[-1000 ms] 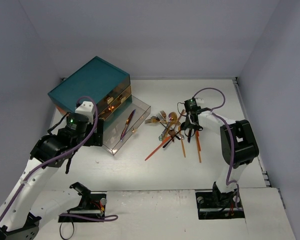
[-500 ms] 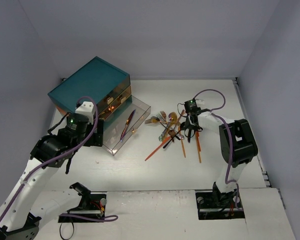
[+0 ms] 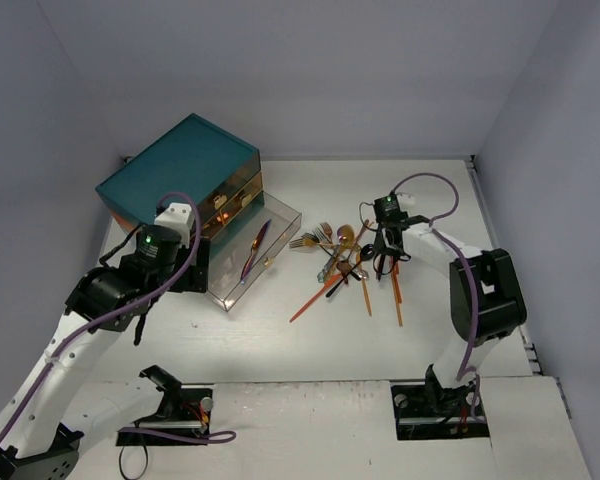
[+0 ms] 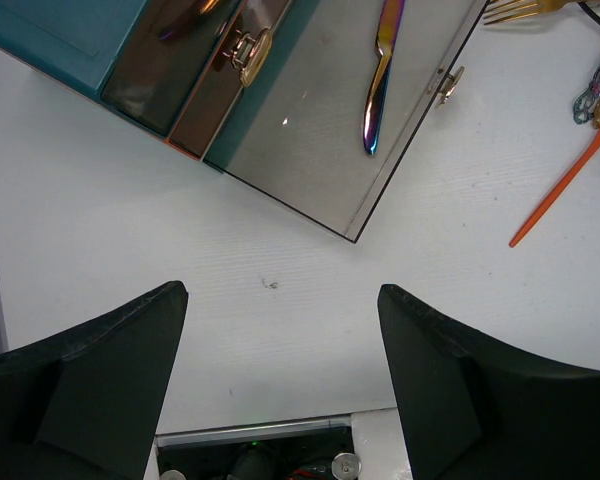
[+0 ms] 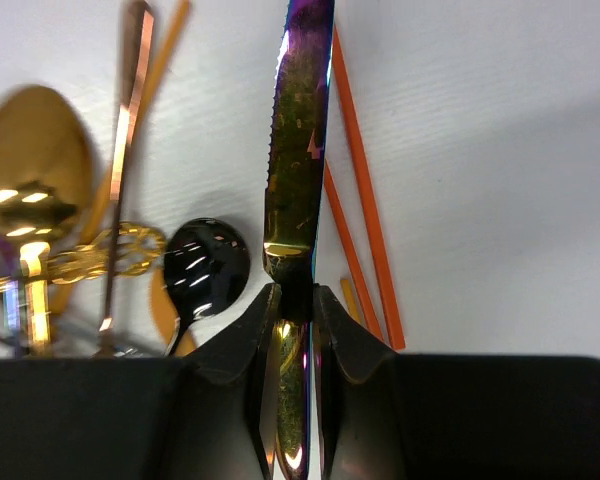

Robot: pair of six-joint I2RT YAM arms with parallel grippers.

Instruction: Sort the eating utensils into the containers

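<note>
Since a second ago the right arm's elbow has swung out toward the right-hand wall, and the right gripper (image 5: 296, 300) has clenched onto an iridescent knife (image 5: 298, 130), its fingers pinching the handle just below the serrated blade. It hangs at the right edge of the utensil pile (image 3: 340, 255). Below the blade lie two orange chopsticks (image 5: 365, 200), with a black spoon (image 5: 208, 265) and a gold spoon (image 5: 30, 170) to its left (whether the knife's tip touches the table (image 3: 310, 340) cannot be told).

The left gripper (image 4: 280, 295) has its fingers spread with nothing between them, over bare table just in front of the teal chest (image 3: 175, 165). The chest's lowest clear drawer (image 4: 300, 150) is pulled out, and a second iridescent knife (image 4: 380, 75) lies inside it.
</note>
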